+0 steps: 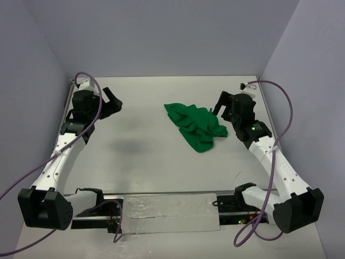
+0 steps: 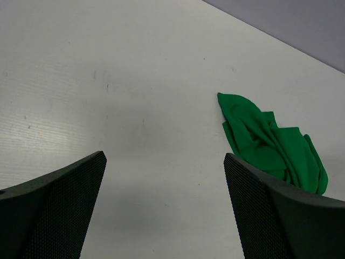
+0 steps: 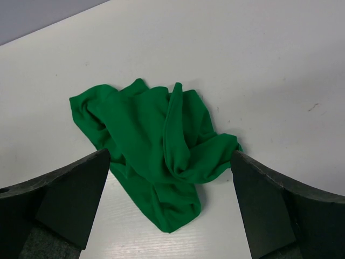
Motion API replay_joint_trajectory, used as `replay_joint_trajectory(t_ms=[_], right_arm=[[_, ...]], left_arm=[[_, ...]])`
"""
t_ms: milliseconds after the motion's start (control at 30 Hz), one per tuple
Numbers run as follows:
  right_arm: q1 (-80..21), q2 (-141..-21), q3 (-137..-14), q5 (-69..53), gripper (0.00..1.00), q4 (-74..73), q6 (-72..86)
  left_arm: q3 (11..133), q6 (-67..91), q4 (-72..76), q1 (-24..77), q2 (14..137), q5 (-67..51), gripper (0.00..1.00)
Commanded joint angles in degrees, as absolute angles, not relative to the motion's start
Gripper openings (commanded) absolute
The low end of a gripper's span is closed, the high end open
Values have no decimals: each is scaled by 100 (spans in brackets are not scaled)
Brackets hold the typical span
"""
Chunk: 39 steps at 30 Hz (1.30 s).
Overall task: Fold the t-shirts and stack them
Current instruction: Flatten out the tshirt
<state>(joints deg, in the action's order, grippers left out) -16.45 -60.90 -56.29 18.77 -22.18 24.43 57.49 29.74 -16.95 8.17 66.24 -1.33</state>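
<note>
Fingers [image 3: 70,189] of right gripper [image 1: 220,103] and left gripper [image 1: 112,101] are gaping wide, empty. Crumpled bright green cloth t-shirt [image 1: 197,127] is lying right of centre, near right gripper: soft, limp, light; an outer hem looks best for pinching.

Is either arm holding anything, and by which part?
Nothing is held. The left gripper and right gripper are both open, apart from the crumpled t-shirt.

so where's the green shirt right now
In the top view the green t-shirt lies crumpled on the table, right of centre, close beside the open right gripper and far from the left arm.
</note>
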Motion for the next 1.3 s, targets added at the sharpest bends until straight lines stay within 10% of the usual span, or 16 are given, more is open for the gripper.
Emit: replay_joint_trajectory(t_ms=[0, 767, 900, 1067, 1267], right_arm=[[-1635, -5845, -5590, 1934, 100, -2040, 2426], [-432, -7389, -4476, -1420, 89, -554, 3462], [-579, -8223, -4971, -906, 70, -475, 3418], [-895, -9281, -5966, -571, 9, -963, 3352], [-1715, -8538, -7268, 155, 9, -1675, 3224]], left_arm=[[6137, 3133, -1617, 861, 6699, -26, 99], [5889, 3367, -1758, 1275, 7093, 176, 94], [5912, 3467, -1811, 1445, 7199, 258, 93], [5945, 3596, -1848, 1513, 7261, 291, 94], [6071, 3729, -2009, 1521, 7306, 596, 94]])
